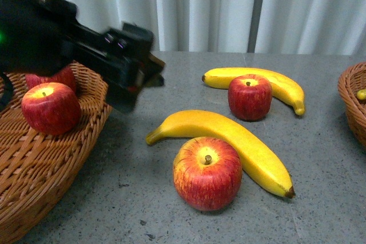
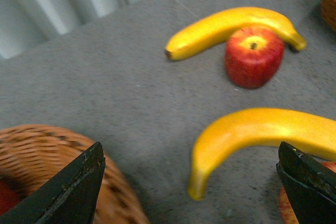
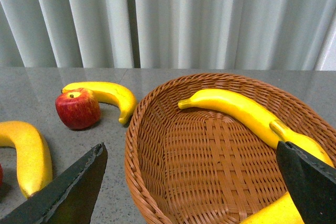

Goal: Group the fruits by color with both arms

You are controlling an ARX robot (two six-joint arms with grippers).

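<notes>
- Four fruits are seen loose on the grey speckled table (image 1: pixel 331 210). The near apple (image 1: pixel 207 172) is nestled against the inner curve of the near banana (image 1: pixel 229 138) at six o'clock of the front view. The far apple (image 1: pixel 250 96) is set touching the far banana (image 1: pixel 257 79), at about one o'clock from that pair.
- Two apples (image 1: pixel 50 107) are already gathered in the left basket (image 1: pixel 34 181) at eight to nine o'clock, so red is judged to be collected there.
- Yellow is kept in the right basket (image 3: pixel 152 145) at three o'clock, where bananas (image 3: pixel 231 107) are laid along the woven floor.
- The left gripper (image 2: pixel 190 156) is held spread wide at the rim of its basket with nothing gripped. It is pointed towards the loose fruit, presumably for another apple.
- The right gripper (image 3: pixel 190 150) is likewise parted wide and empty, poised above its basket.
- The apple skins are glossy, red with yellow streaking round short brown stems, and the shape is squat and rounded.
- The bananas are smooth, long, curved and brown-tipped.
- Both baskets are made of coarse brown wicker, with raised rounded walls that keep rolling fruit contained.
</notes>
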